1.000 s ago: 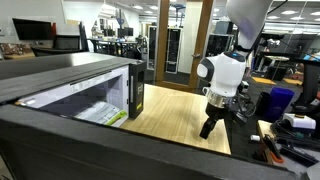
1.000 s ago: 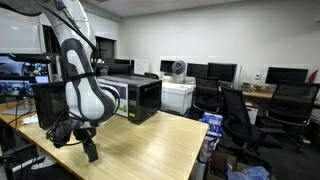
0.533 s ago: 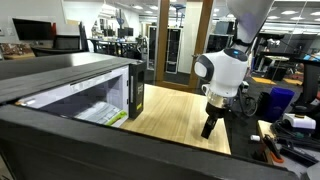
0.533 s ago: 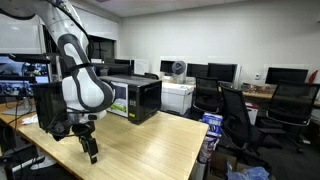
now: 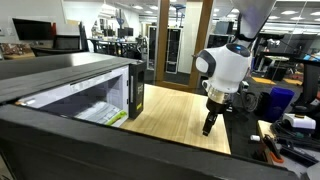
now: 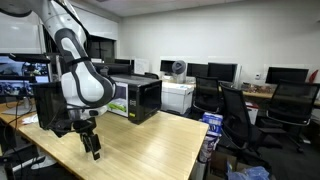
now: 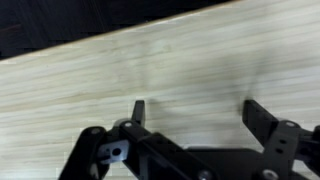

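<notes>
I have the claw (image 7: 196, 108) spread wide, and nothing sits between its fingers (image 7: 138, 110). It points straight down at the pale wooden bench (image 7: 150, 55). In both exterior views the tips hang low over the wood, but I cannot tell whether they touch it. The nearest thing to the claw is the black microwave (image 6: 140, 97), which stands on the same bench. It is off to one side of the claw and farther back, clearly apart from it. Only bare wood lies under and just around the claw.
</notes>
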Robot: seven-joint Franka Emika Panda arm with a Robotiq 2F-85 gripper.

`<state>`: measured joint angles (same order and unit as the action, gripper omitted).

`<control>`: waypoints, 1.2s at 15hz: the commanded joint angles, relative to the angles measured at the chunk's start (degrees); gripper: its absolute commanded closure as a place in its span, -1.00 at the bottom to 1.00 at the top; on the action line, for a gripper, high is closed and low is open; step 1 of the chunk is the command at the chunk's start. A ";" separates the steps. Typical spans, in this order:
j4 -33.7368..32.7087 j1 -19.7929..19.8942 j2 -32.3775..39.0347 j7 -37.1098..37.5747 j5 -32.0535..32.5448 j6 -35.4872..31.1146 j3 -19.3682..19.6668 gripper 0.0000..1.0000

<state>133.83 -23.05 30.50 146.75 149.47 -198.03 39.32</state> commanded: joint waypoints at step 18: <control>5.39 3.15 -15.41 -4.66 -0.01 0.00 -5.39 -1.00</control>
<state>136.63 -21.43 18.96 143.96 149.46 -198.04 35.40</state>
